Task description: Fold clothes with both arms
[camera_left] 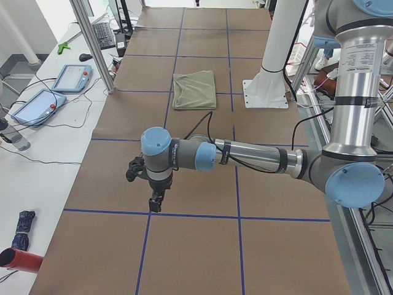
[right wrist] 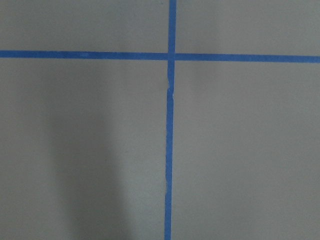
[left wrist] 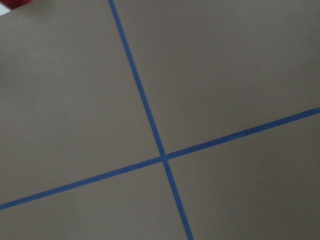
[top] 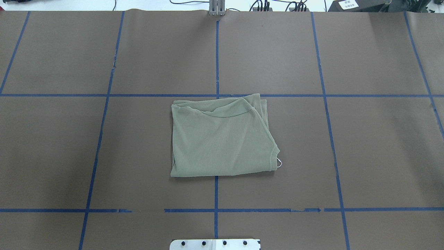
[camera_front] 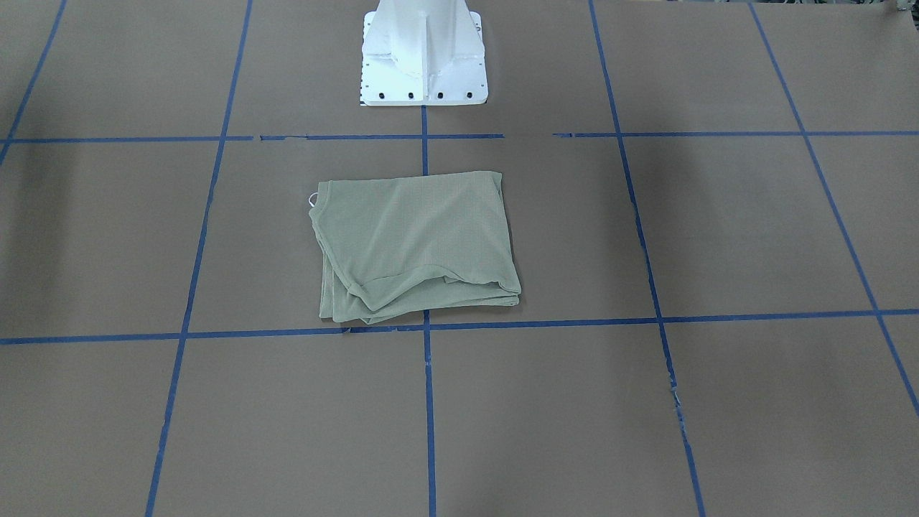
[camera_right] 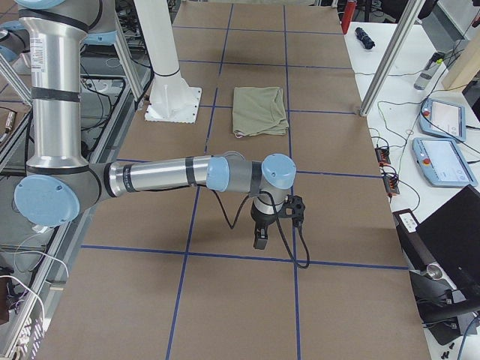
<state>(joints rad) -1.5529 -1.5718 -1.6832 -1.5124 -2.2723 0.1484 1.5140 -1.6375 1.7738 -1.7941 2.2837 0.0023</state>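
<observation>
Lying folded on the brown-papered table (top: 381,156), an olive-green shirt (top: 222,139) sits squarely in front of the robot's white pedestal (camera_front: 423,64), apart from it and straddling the blue tape line (top: 216,52) that runs straight out from the pedestal's middle. Other tape lines divide the table into large squares around the pedestal. Off the table's edge opposite the pedestal, on white benches, lie two blue-and-grey control tablets (camera_left: 70,78), a keyboard (camera_left: 104,35) and loose black cables, with a slanted aluminium post (camera_left: 92,46) standing at that edge; a red cylinder (camera_left: 18,260) rests on the bench at the end on the pedestal's left. Both arms reach out level over the table, well to either side of the pedestal and far from the shirt. The left hand (camera_left: 156,203) points down just above a tape crossing; whether it is clenched or released cannot be told. The right hand (camera_right: 260,238) hangs likewise near a tape crossing at the opposite end, its state equally unclear. Both wrist cameras show only brown paper and blue tape, save for a bit of something red in a corner of the left one's view. The shirt forms a rough rectangle of several layers, smooth on top, with stacked curved edges showing along the side away from the pedestal. A ribbed edge runs to the corner nearest the pedestal on the robot's right, where a thin white loop (top: 279,163) pokes out.
</observation>
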